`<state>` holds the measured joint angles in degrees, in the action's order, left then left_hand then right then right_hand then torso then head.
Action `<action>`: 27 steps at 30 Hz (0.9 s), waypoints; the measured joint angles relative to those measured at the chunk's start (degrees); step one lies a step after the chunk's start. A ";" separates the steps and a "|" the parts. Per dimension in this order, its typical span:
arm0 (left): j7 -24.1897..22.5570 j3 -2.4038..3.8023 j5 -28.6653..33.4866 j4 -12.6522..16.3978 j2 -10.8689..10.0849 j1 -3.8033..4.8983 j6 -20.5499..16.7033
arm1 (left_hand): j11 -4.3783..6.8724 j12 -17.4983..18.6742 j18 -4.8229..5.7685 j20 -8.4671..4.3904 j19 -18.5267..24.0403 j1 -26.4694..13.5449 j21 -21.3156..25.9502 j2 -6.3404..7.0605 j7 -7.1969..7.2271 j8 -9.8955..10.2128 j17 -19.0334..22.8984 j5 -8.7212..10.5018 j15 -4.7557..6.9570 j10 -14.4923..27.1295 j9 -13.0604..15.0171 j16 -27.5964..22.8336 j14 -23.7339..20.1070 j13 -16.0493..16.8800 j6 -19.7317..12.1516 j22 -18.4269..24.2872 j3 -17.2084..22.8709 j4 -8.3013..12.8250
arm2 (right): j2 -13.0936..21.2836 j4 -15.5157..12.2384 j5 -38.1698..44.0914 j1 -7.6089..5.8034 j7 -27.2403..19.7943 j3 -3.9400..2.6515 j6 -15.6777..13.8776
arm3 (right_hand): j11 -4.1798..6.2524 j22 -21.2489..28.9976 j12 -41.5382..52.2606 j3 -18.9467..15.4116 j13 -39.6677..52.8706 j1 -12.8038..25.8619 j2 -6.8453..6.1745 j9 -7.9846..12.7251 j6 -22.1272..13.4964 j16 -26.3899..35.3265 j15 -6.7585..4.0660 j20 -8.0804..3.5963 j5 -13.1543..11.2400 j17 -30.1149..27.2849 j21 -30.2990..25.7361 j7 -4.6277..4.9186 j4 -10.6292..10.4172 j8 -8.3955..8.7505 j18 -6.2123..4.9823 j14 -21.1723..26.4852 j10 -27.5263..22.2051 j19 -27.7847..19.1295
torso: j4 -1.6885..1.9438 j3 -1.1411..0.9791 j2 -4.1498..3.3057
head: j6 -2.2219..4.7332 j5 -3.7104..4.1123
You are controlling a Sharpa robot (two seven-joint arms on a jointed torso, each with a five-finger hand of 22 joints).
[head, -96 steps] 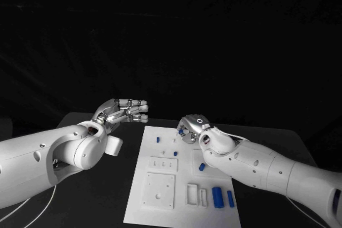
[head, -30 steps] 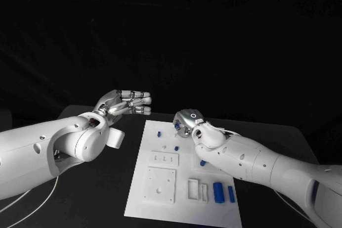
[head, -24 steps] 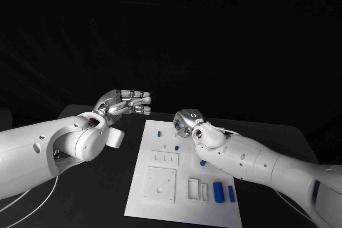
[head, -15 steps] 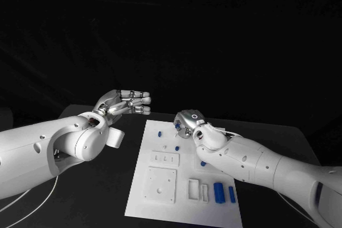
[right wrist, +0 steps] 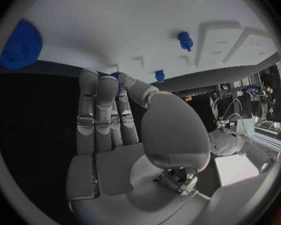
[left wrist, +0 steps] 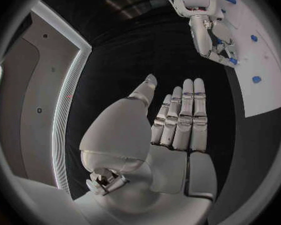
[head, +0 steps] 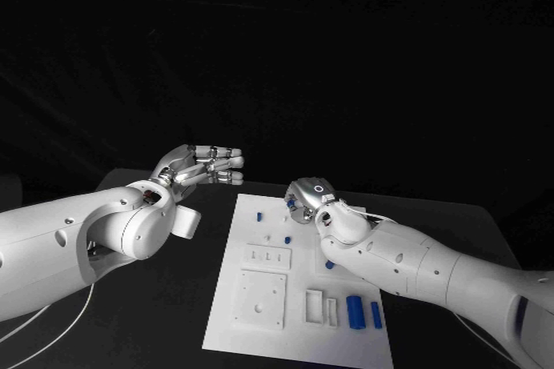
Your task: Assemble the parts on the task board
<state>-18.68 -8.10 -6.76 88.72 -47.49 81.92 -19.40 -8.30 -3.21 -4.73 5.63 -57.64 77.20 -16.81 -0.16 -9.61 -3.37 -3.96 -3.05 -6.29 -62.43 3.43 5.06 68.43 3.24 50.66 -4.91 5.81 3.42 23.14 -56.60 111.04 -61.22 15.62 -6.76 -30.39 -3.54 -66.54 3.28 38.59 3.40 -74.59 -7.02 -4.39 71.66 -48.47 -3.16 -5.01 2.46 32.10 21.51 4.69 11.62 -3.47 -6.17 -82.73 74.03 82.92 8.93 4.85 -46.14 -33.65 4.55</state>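
The white task board (head: 266, 309) lies lengthwise in the middle of the black table. My right hand (head: 306, 199) hovers over the board's far end and pinches a small blue part (right wrist: 116, 75) between thumb and fingertip, just above the board's edge (right wrist: 115, 30). The left wrist view shows the same hand (left wrist: 212, 45) with blue at its fingertips. My left hand (head: 208, 167) hangs left of the board, above the table, fingers stretched out side by side and holding nothing (left wrist: 178, 115). Two blue cylinders (head: 355, 311) lie at the board's near right, and a blue peg (head: 258, 216) stands near its far left.
A blue ridged disc (right wrist: 18, 45) and a small blue peg (right wrist: 184, 39) sit on the board close to my right hand. White raised blocks (head: 260, 293) take up the board's near left. Black table (head: 173, 305) lies on both sides of the board.
My right hand has drifted slightly towards the right over the board's far end, still pinching the blue part. The left hand has stayed put.
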 measured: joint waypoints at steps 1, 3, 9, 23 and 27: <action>0.00 0.00 0.00 -0.01 -0.01 0.00 0.00 | 0.00 0.00 0.00 0.00 0.00 0.00 0.00 0.00 0.00 0.00 0.00 0.00 0.00 0.00 0.00 0.00 0.00 0.00 0.00 0.00 0.00 0.00 | 0.03 -0.04 0.02 0.01 0.06 0.00 0.00 | 0.00 -0.08 0.00 0.00 0.00 0.00 0.00 0.00 0.00 0.00 0.00 0.00 0.07 0.04 -0.05 0.00 0.00 0.00 0.00 0.00 0.00 0.00 | 0.00 0.00 -0.01 | -0.02 0.02; 0.00 0.00 0.00 -0.03 -0.02 0.00 0.01 | 0.00 0.00 0.00 0.00 0.00 0.00 0.00 0.00 0.00 0.00 0.00 0.00 0.00 0.00 0.00 0.00 0.00 0.00 0.00 0.00 0.00 0.00 | 0.13 -0.20 0.08 0.05 0.18 -0.01 0.00 | 0.00 -0.10 0.00 0.00 0.00 0.00 0.00 0.00 0.00 0.00 0.00 0.00 0.21 0.04 -0.05 0.00 0.00 0.00 0.00 0.00 0.00 0.00 | 0.01 0.03 -0.02 | -0.03 0.04; 0.00 0.00 -0.01 -0.12 -0.05 0.00 0.02 | 0.00 0.00 0.00 0.00 0.00 0.00 0.00 0.00 0.00 0.00 0.00 0.00 0.00 0.00 0.00 0.00 0.00 0.00 0.00 0.00 0.00 0.00 | 0.34 -0.75 0.15 0.20 0.36 -0.02 0.01 | 0.00 -0.39 0.00 0.00 0.01 0.01 -0.01 0.02 0.00 0.00 0.00 0.01 0.21 0.04 -0.38 0.00 0.00 0.01 0.01 0.00 0.00 0.00 | 0.03 0.04 -0.03 | -0.03 0.08; 0.01 0.00 -0.01 -0.30 -0.15 0.00 0.03 | 0.00 0.00 0.00 0.00 0.00 0.00 0.00 0.00 0.00 0.00 0.00 0.00 0.01 0.00 0.00 0.00 0.01 0.00 0.00 -0.01 0.00 0.00 | 0.84 -1.96 0.18 0.49 0.55 0.01 0.21 | 0.01 -0.69 -0.01 -0.01 0.02 0.01 -0.01 0.05 -0.01 0.00 -0.04 0.21 0.21 0.03 -0.68 0.00 0.00 0.04 0.06 0.04 -0.01 0.20 | 0.10 0.14 -0.06 | -0.35 0.08; 0.02 0.00 -0.02 -0.34 -0.15 0.00 0.03 | 0.00 0.00 0.00 0.00 0.00 0.00 0.00 0.00 0.00 0.00 0.00 0.00 0.01 0.00 0.00 0.00 0.01 0.00 0.00 -0.01 0.00 0.00 | 0.82 -1.94 0.18 0.50 0.55 -0.01 0.27 | 0.01 -0.75 -0.02 -0.01 0.03 0.02 -0.02 0.00 -0.01 0.00 -0.12 0.21 0.20 0.02 -0.68 0.00 0.00 0.04 0.07 0.12 -0.01 0.20 | 0.12 0.16 -0.07 | -0.36 0.05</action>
<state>-18.66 -8.11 -6.78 88.38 -47.65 81.92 -19.36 -8.30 -3.21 -4.73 5.62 -57.65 77.20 -16.81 -0.16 -9.61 -3.37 -3.96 -3.05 -6.28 -62.43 3.43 5.06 68.44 3.24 50.66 -4.92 5.81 3.42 23.96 -58.54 111.21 -60.72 16.17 -6.77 -30.12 -3.53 -67.29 3.26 38.59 3.43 -74.58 -7.03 -4.39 71.65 -48.47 -3.27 -4.80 2.66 32.12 20.83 4.69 11.62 -3.43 -6.10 -82.61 74.02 83.12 9.04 5.01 -46.20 -34.01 4.60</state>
